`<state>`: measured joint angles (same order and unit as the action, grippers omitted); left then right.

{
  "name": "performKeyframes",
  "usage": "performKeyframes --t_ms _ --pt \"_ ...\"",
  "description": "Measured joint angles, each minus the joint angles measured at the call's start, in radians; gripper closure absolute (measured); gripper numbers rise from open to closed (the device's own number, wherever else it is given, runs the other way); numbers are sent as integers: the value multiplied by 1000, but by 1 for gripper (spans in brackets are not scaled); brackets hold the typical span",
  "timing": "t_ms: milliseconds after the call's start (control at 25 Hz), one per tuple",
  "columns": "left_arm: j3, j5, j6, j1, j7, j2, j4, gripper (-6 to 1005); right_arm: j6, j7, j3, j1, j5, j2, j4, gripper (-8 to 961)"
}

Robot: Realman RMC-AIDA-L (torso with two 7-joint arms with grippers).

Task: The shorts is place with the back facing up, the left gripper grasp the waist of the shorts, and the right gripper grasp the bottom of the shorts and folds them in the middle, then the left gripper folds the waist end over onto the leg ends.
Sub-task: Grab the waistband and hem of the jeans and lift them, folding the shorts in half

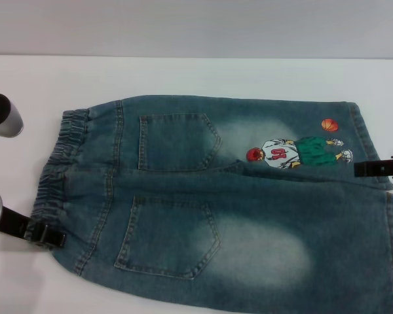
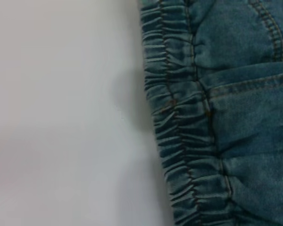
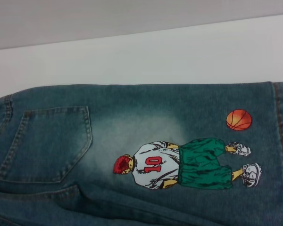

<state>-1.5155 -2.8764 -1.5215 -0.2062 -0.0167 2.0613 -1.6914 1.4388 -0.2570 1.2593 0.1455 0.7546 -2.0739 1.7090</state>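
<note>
- Blue denim shorts (image 1: 223,209) lie flat, back pockets up, on a white table (image 1: 183,75).
- Left gripper (image 1: 44,233) at the waistband (image 1: 56,176).
- Right gripper (image 1: 380,167) at the leg hem (image 1: 370,140).

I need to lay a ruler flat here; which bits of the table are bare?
Bare: the white table strip beyond the blue faded denim shorts, and its corner beside the gathered waistband. Crowded: both shorts ends, where the left claw and right claw sit.
</note>
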Motion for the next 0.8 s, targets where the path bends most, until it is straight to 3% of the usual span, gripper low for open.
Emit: performKeyframes --t_ms 800 --pt "13 9 -3 -47 0 0 61 135 2 -2 0 5 -3 2 -3 238"
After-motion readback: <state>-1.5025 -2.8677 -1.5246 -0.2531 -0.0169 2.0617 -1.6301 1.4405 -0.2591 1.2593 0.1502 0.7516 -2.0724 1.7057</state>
